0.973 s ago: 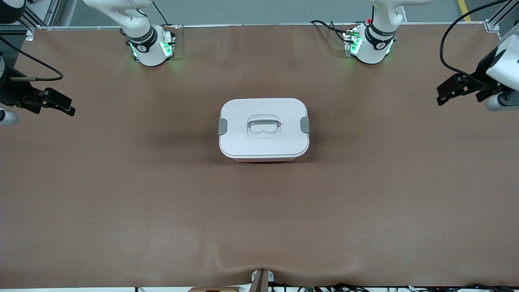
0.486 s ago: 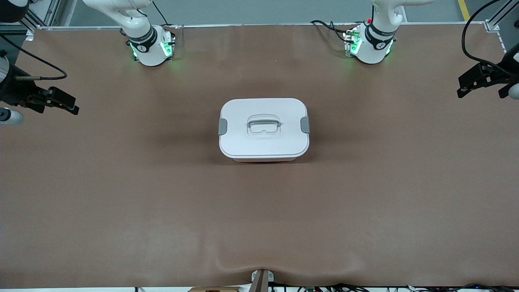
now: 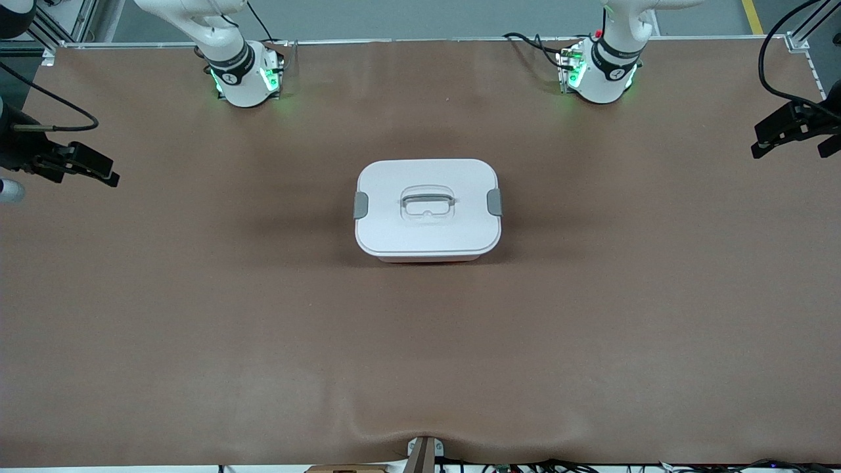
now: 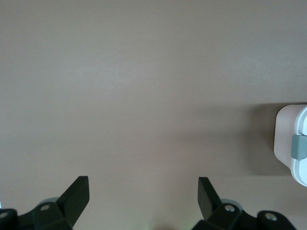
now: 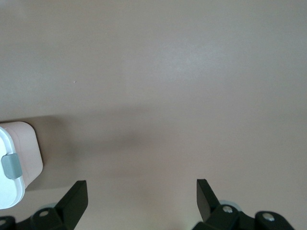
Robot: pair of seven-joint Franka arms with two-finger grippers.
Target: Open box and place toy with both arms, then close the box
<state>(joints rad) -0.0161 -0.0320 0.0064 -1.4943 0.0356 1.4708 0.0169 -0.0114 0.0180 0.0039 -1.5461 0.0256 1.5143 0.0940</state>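
Note:
The box stands in the middle of the brown table with its white lid on and a grey clip at each end. The toy is out of view. My left gripper hangs open and empty over the left arm's end of the table, well away from the box. The left wrist view shows its gripper over bare mat, with one end of the box at the picture's edge. My right gripper hangs open and empty over the right arm's end; its wrist view shows the gripper and a box corner.
Both arm bases stand at the table edge farthest from the front camera, with cables beside them. The brown mat has a wrinkle at the edge nearest that camera, above a small bracket.
My left gripper has drawn away from the box toward the left arm's end of the table. The right gripper has barely shifted. The box has not moved.

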